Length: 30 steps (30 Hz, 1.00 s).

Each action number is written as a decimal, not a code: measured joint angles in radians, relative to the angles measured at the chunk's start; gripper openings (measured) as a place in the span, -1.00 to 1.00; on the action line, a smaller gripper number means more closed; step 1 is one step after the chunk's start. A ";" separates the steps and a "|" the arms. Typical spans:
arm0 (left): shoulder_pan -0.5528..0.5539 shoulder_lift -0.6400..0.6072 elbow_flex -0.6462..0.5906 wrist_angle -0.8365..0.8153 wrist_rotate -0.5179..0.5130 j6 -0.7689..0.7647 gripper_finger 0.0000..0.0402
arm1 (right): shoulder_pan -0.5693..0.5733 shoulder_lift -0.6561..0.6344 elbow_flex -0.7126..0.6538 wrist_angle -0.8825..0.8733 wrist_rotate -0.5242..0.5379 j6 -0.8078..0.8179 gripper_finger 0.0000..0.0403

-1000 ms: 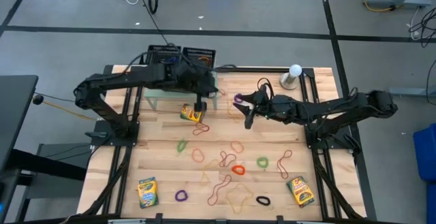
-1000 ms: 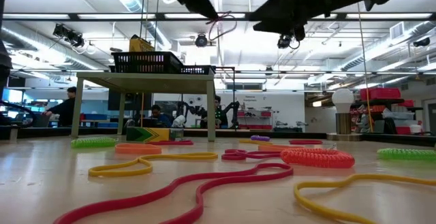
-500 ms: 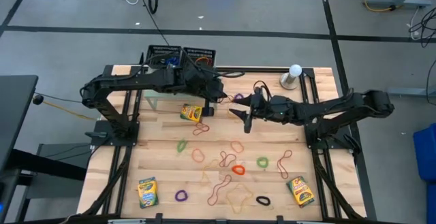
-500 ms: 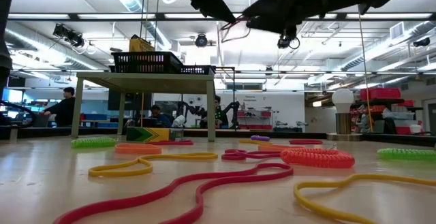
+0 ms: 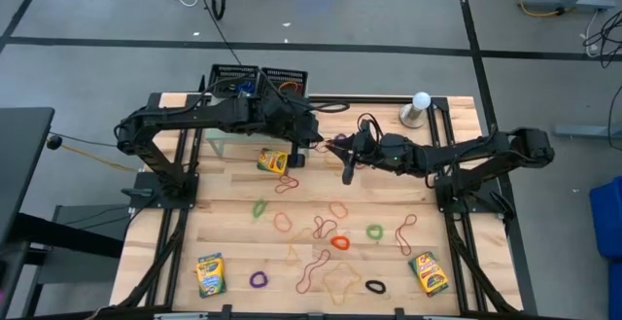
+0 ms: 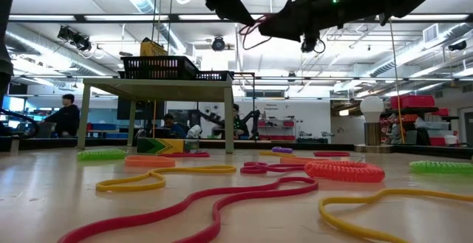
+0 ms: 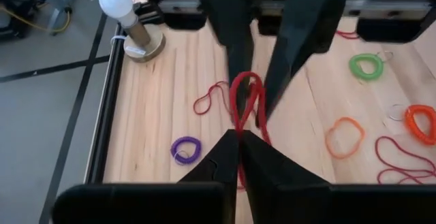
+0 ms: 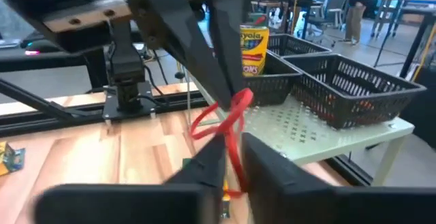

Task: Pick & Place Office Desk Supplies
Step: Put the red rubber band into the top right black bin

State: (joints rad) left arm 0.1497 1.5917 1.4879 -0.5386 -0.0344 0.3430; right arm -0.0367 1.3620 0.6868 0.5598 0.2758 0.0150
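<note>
A red rubber band (image 7: 246, 100) hangs in mid-air over the table's far middle, between my two grippers. My left gripper (image 5: 313, 145) comes from the table's left, my right gripper (image 5: 337, 151) from the right, and the left is shut on the band, the right still closing on it. Below them lie many loose rubber bands (image 5: 330, 237) and a crayon box (image 5: 273, 161) flat on the wood. Two more crayon boxes (image 5: 210, 273) (image 5: 428, 272) lie near the front edge. Another crayon box (image 8: 252, 47) stands upright in a black mesh tray. My left gripper pinches one end of the red band (image 7: 240, 133) between its two fingertips, slanting down from the table's left. The band is clear of the table and runs on to the other gripper. My right gripper is closing on the band's other part (image 8: 231, 142) with its two fingers, coming about level from the table's right. A short slack loop (image 6: 256, 35) droops between the two grippers.
Two black mesh trays (image 5: 258, 75) sit on a small raised stand at the far edge, behind the left arm. A white ball-topped grey stand (image 5: 419, 109) is at the far right. Coiled and flat bands cover the table's middle and front.
My left gripper has carried the red band from above the crayon box toward the table's right and a little down. My right gripper has moved toward it and is closing its fingers on the band, which now spans both grippers.
</note>
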 joint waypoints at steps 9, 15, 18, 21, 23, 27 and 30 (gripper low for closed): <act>0.002 -0.008 0.000 -0.053 -0.078 -0.069 -0.51 | 0.001 0.000 0.000 -0.001 -0.004 -0.013 -0.97; 0.002 -0.008 0.000 -0.080 -0.077 -0.075 -0.16 | 0.001 0.000 0.000 0.012 -0.004 -0.031 -0.98; 0.000 -0.008 0.000 -0.072 -0.077 -0.058 -0.02 | 0.001 0.000 0.000 0.014 -0.005 -0.031 -0.98; 0.000 -0.008 0.000 -0.072 -0.077 -0.030 0.04 | 0.001 0.000 0.000 0.017 -0.013 -0.031 -0.99; 0.000 -0.008 0.000 -0.072 -0.077 -0.026 -0.01 | 0.001 0.000 0.000 0.020 -0.019 -0.031 -0.99; 0.000 -0.008 0.000 -0.091 -0.086 0.002 -0.38 | 0.001 0.000 0.000 0.017 -0.022 -0.031 -0.99; 0.015 -0.008 0.000 -0.114 -0.126 0.015 -0.79 | 0.001 0.000 0.000 0.009 -0.022 -0.031 -0.99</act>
State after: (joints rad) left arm 0.1645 1.5833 1.4879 -0.6524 -0.1606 0.3584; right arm -0.0360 1.3617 0.6868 0.5691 0.2539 -0.0162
